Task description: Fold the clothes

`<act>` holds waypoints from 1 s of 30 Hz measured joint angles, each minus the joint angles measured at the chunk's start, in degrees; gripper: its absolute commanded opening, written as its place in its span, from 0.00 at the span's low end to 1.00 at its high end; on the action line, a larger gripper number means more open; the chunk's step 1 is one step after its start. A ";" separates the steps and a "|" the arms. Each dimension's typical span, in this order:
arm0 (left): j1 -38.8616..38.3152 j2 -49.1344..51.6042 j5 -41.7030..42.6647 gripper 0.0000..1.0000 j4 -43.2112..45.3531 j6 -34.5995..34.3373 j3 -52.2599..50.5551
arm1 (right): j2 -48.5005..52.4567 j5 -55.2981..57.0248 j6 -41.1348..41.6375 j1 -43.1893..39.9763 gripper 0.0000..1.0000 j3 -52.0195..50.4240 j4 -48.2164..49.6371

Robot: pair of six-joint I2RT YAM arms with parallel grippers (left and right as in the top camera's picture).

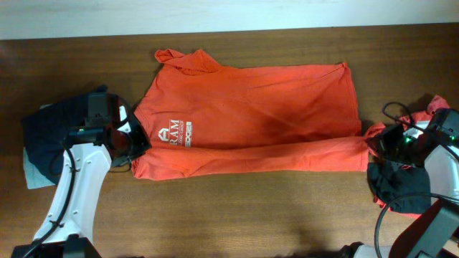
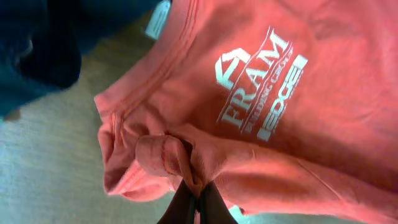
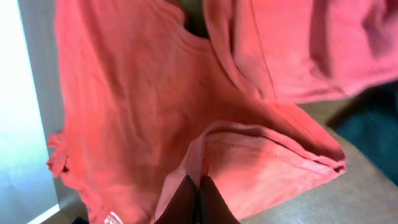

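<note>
An orange-red T-shirt point(image 1: 258, 107) with white lettering point(image 1: 179, 134) lies spread across the middle of the table, its near edge folded into a long strip. My left gripper point(image 1: 135, 145) is shut on a bunched pinch of the shirt's left end, beside the lettering point(image 2: 258, 87); the dark fingers point(image 2: 181, 205) clamp the fabric point(image 2: 168, 155). My right gripper point(image 1: 374, 143) is shut on the strip's right end, and its fingers point(image 3: 214, 202) squeeze a fold of the orange cloth point(image 3: 249, 155).
A dark navy garment point(image 1: 50, 129) lies heaped at the far left over a pale grey-green piece point(image 1: 30, 172). At the far right sits a pile of black point(image 1: 394, 188) and orange-red clothes point(image 1: 434, 106). A pale wall runs along the table's far edge.
</note>
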 measured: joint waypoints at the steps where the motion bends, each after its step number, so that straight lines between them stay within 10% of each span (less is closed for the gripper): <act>1: 0.00 0.00 -0.04 0.03 0.35 0.02 0.00 | 0.15 -0.04 0.11 0.17 0.40 0.00 0.24; 4: 0.00 0.00 -1.42 0.29 2.23 0.20 0.00 | 2.12 -0.02 1.20 2.47 0.75 0.00 5.16; 9: 0.00 0.00 -3.02 0.77 4.00 0.79 0.00 | 2.86 -0.09 1.33 4.28 0.79 0.00 9.60; 25: -2.84 0.04 4.74 0.60 -1.11 14.91 3.61 | 2.03 -10.58 -19.45 9.05 0.68 0.00 -4.11; 28: -6.60 -0.04 5.62 0.62 -2.36 17.86 6.64 | -2.93 -10.75 -23.21 9.73 0.68 0.00 -4.72; 30: -7.98 -0.20 5.92 0.81 -2.69 18.40 8.57 | -6.73 -10.80 -24.63 9.73 0.68 0.00 -4.70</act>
